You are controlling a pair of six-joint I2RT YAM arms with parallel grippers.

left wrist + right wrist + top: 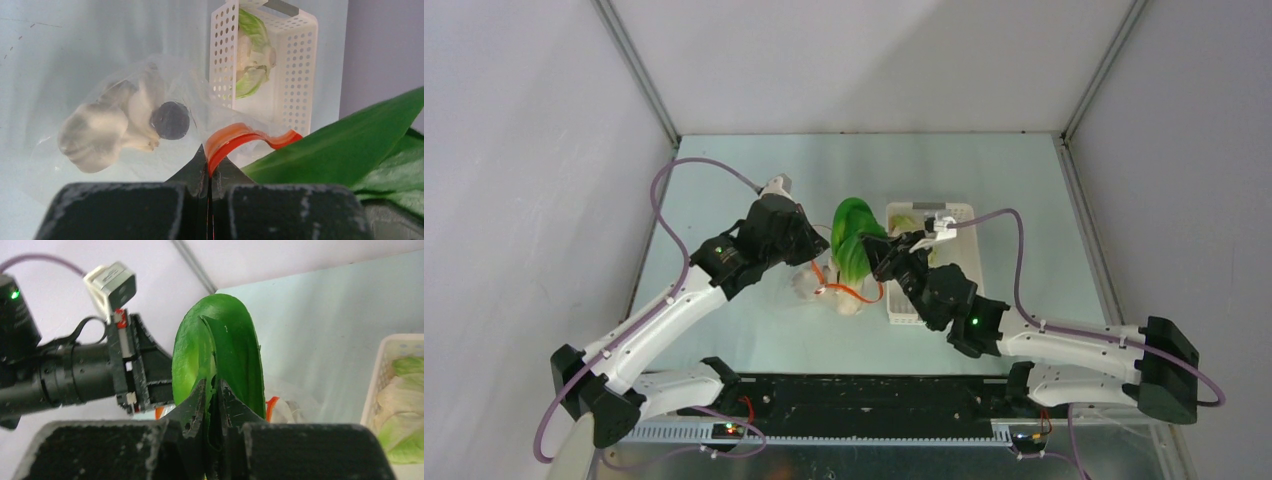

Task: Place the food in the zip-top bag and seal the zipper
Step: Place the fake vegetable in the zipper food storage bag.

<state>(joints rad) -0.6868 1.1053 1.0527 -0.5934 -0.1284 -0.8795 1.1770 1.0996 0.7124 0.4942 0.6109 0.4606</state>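
The clear zip-top bag (150, 100) lies on the table with pale lumps (95, 132) and a dark brown ball (170, 120) inside. My left gripper (210, 159) is shut on the bag's red-orange zipper (235, 137) and holds the mouth up; in the top view this gripper (809, 255) sits left of the bag (824, 290). My right gripper (212, 390) is shut on the green leaves of the bok choy (220, 350), held upright by the bag's mouth (854, 240). The slider is not visible.
A white perforated basket (959, 215) stands right of the bag and holds a pale green lump (252, 55); it shows in the right wrist view (375, 390) too. Grey enclosure walls surround the table on three sides.
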